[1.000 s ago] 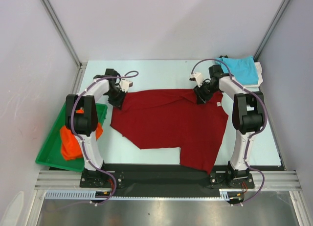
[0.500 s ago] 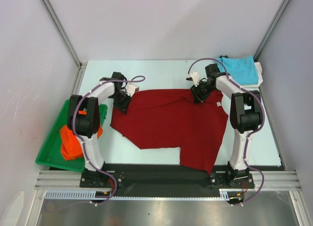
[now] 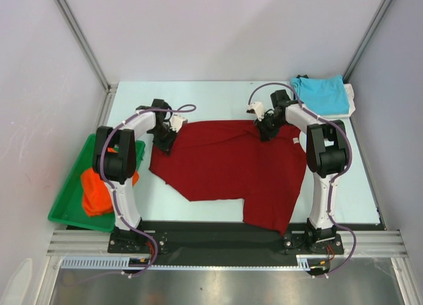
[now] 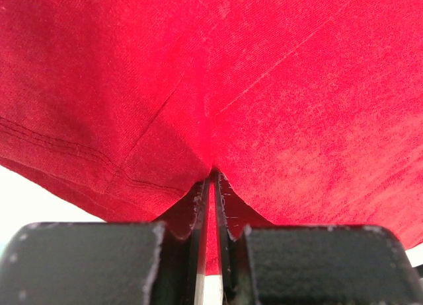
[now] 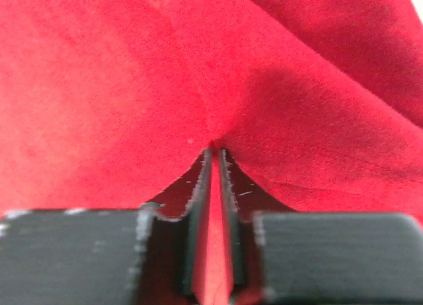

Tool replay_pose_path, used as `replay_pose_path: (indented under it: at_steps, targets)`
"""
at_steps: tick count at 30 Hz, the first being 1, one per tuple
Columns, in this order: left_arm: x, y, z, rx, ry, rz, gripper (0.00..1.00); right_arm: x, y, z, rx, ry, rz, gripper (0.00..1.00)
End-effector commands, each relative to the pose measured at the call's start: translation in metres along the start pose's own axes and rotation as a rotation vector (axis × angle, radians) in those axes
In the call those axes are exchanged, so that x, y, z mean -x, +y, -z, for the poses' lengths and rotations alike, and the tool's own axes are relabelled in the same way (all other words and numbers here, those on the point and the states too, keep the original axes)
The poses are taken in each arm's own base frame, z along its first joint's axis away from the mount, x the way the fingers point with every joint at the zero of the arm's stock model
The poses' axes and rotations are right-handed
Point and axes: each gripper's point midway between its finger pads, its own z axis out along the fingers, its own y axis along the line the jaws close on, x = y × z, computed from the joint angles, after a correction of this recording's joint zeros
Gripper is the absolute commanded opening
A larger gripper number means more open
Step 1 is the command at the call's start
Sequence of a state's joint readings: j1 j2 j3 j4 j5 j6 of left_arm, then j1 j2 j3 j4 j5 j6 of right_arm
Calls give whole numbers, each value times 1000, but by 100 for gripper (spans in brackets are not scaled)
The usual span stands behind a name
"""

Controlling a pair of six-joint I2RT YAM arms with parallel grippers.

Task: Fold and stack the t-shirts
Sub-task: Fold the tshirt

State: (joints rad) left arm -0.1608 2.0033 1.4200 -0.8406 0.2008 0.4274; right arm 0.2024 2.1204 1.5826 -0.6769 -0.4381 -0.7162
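overhead, the dark red t-shirt (image 3: 231,166) lies spread on the table (image 3: 218,100), with the left gripper (image 3: 165,138) at its far left corner and the right gripper (image 3: 264,130) on its far edge. the turquoise t-shirt (image 3: 322,94) sits far right, the orange t-shirt (image 3: 96,193) in the green tray (image 3: 66,209). left wrist: jaws narrow, pinching red cloth. right wrist: jaws narrow, clamping a red fold.

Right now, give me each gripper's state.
Left gripper: shut on the dark red t-shirt.
Right gripper: shut on the dark red t-shirt.
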Motion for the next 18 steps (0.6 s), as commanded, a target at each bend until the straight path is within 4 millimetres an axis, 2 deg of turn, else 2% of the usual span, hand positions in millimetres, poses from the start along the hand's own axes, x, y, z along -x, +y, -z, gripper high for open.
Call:
replay_pose_path:
  at_steps: [1, 5, 6, 10, 14, 15, 16, 17, 18]
  targets:
    - [1, 6, 1, 17, -19, -3, 11, 18, -10, 16, -81, -39, 34, 11]
    - [2, 11, 1, 30, -30, -5, 11, 25, -9, 37, -132, -62, 56, 2]
    - [4, 13, 2, 35, -38, -1, 11, 29, -7, 46, -141, -74, 65, 2]
    - [8, 15, 4, 34, -62, 5, 11, 32, 2, 60, -146, -78, 69, 0]
    - [8, 14, 4, 31, -70, 5, 11, 29, 10, 59, -141, -74, 71, 0]
    - [7, 13, 4, 29, -69, 7, 11, 26, 13, 56, -134, -68, 67, 1]
    - [7, 13, 3, 29, -69, 5, 11, 27, 13, 54, -133, -72, 69, 7]
    - [7, 14, 4, 35, -68, 5, 13, 22, 14, 47, -123, -54, 67, 21]
    - [5, 14, 3, 37, -62, 6, 13, 20, 16, 41, -113, -40, 70, 27]
